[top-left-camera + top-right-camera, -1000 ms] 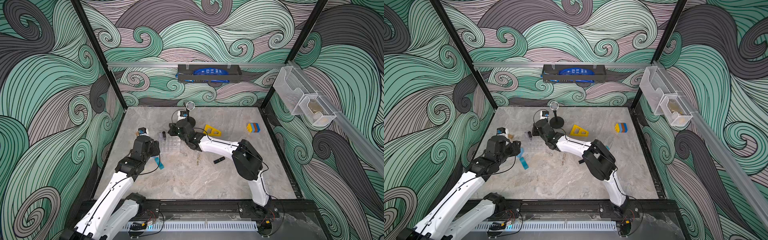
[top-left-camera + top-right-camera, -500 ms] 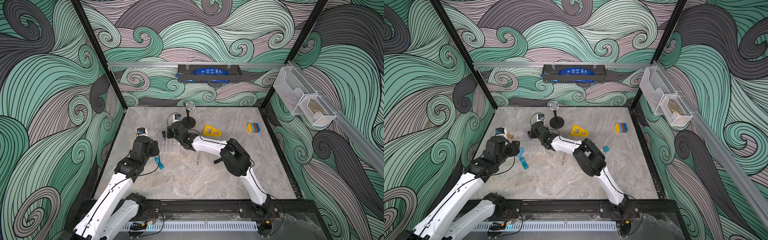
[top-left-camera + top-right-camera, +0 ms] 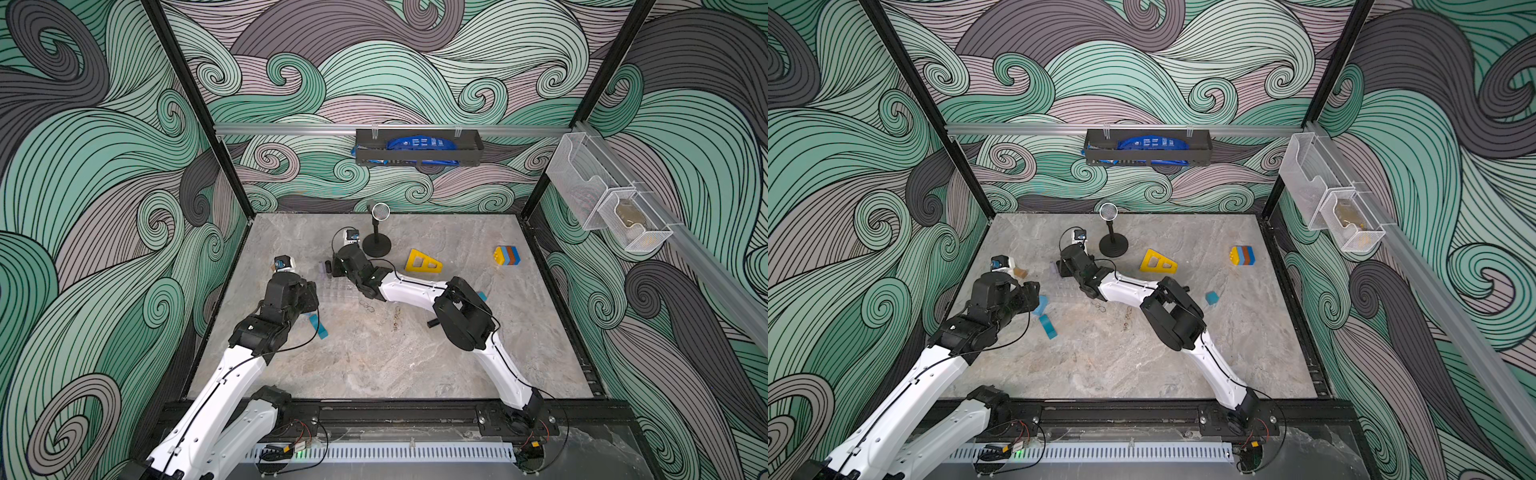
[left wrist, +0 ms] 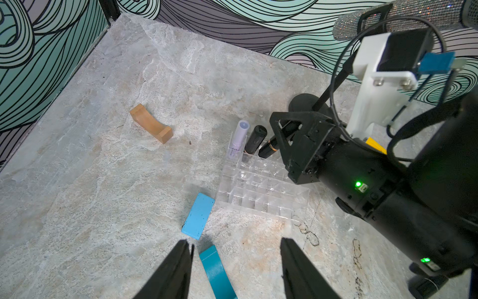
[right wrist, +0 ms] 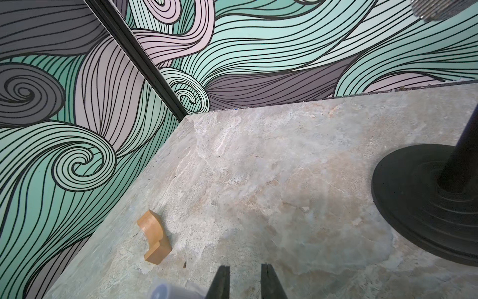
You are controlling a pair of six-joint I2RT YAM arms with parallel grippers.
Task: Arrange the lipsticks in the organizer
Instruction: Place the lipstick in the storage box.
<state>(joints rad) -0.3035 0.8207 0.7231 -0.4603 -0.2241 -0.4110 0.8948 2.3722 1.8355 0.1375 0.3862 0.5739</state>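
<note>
Lipstick [image 4: 269, 149] is leaning into an end row of the organizer [image 4: 258, 191], beside another black one; I am pinching it with my narrowed right gripper [image 5: 245, 277]. My left gripper [image 4: 235, 244] is hanging half open, empty. Next, I judge: seat it upright, then release.

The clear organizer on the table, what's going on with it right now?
The right gripper is shut on a black lipstick with a gold band, held tilted at an edge row of the organizer. A second black lipstick and a lilac tube already stand in that row. The left gripper hangs open and empty over the table nearby.
</note>
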